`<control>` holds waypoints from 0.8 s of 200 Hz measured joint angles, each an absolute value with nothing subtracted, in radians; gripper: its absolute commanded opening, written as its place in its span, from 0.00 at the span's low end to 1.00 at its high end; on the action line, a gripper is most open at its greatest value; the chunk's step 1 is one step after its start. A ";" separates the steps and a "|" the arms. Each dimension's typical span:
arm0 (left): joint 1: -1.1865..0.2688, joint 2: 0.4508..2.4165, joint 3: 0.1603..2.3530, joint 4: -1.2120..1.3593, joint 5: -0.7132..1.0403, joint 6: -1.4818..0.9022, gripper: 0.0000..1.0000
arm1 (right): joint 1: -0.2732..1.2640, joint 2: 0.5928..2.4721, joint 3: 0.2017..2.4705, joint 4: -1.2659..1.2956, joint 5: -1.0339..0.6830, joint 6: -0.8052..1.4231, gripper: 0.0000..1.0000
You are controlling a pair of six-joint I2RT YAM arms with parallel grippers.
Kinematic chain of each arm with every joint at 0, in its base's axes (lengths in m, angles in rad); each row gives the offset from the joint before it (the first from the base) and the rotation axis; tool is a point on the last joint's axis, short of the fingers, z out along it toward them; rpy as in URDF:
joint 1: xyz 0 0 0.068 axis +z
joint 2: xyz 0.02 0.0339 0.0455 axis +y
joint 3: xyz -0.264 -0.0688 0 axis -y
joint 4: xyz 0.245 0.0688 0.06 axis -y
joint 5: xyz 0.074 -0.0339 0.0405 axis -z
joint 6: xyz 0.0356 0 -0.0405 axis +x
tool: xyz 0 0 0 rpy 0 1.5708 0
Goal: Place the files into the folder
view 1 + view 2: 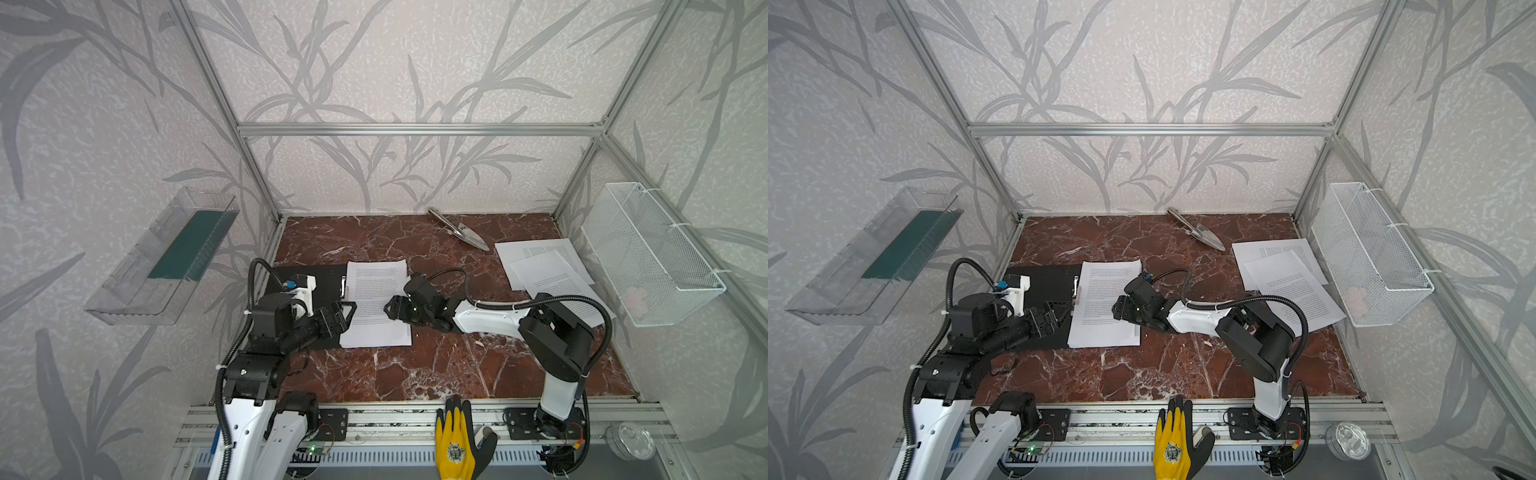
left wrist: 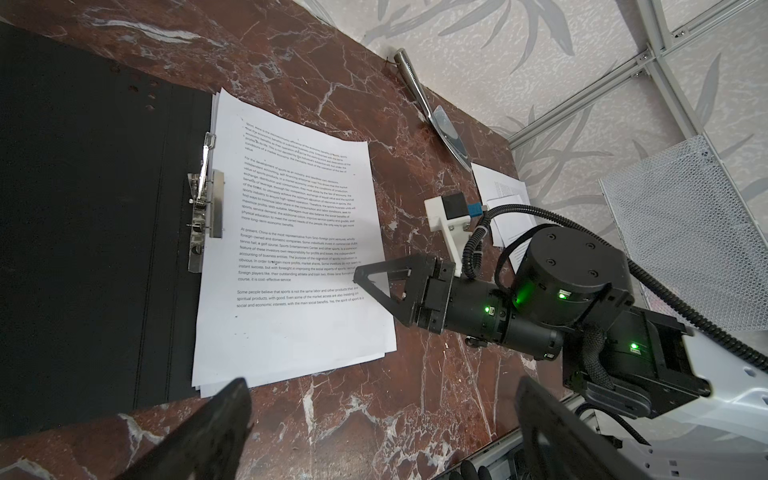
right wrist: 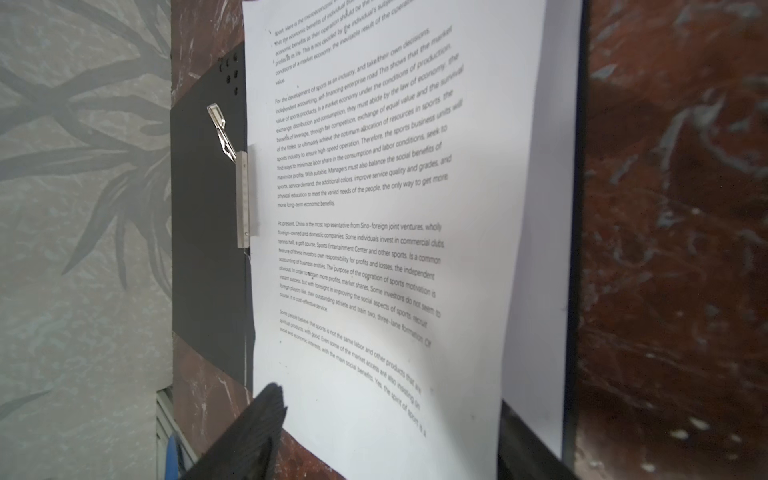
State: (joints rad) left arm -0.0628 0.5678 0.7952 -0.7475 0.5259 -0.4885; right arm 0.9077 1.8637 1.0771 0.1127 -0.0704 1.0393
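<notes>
Files stack on the open folder; both claws spread.
White sheets, dense small black print in four paragraphs, edges slightly fanned. They cover the matte-black folder's right half. Their left edge meets the folder's metal clip; whether the clip bar presses on them is unclear. Right gripper sits low over the stack's right side, fingers apart, holding nothing. Left gripper is high over the stack's left edge, fingers wide. More loose sheets lie well right of the folder.
</notes>
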 measured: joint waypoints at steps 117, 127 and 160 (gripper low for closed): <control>-0.063 0.559 0.771 -0.701 0.591 -0.516 0.99 | 0.610 1.468 0.915 -0.160 0.095 0.742 0.99; -0.063 0.547 0.727 -0.616 0.649 -0.563 0.99 | 0.506 1.402 0.868 -0.178 0.104 0.717 0.99; -0.078 0.583 0.578 -0.373 0.765 -0.740 0.99 | 0.187 1.271 0.791 -0.248 0.098 0.652 0.99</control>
